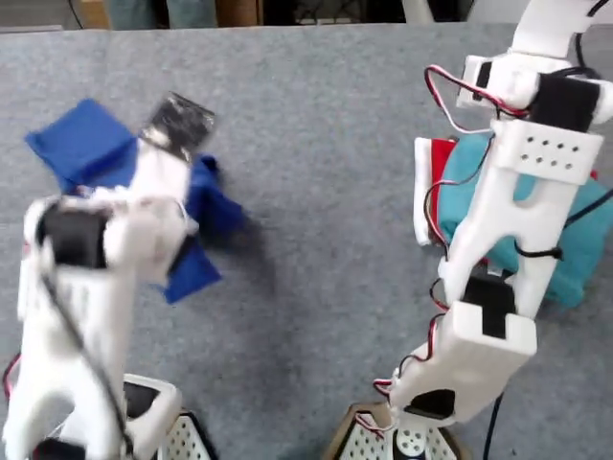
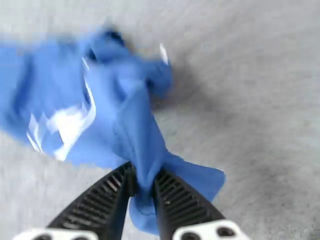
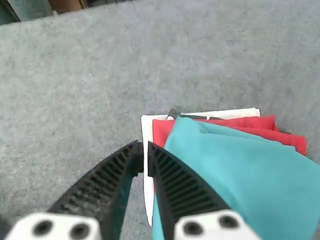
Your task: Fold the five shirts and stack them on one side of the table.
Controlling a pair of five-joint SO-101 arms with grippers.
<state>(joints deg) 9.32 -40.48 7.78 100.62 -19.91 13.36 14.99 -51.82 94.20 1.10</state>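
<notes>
Over the table [image 1: 326, 144], left side | left gripper [image 2: 142, 175] clamped on a bunched fold of the blue shirt [image 2: 100, 95], seemingly to lift it for folding; right gripper [image 3: 142, 150] pinched together, empty, above the stack [image 3: 240, 170] at right, out of the way

Robotics lab bench with a two-arm rig.
A counter [image 1: 316, 144] covered in plain grey felt carries a white plastic left arm [image 1: 77, 316] and right arm [image 1: 508, 240] with bare red, white and black wires [image 1: 433, 206]. Their bases sit at its near edge, and wooden furniture [image 1: 235, 11] stands past its far edge.
</notes>
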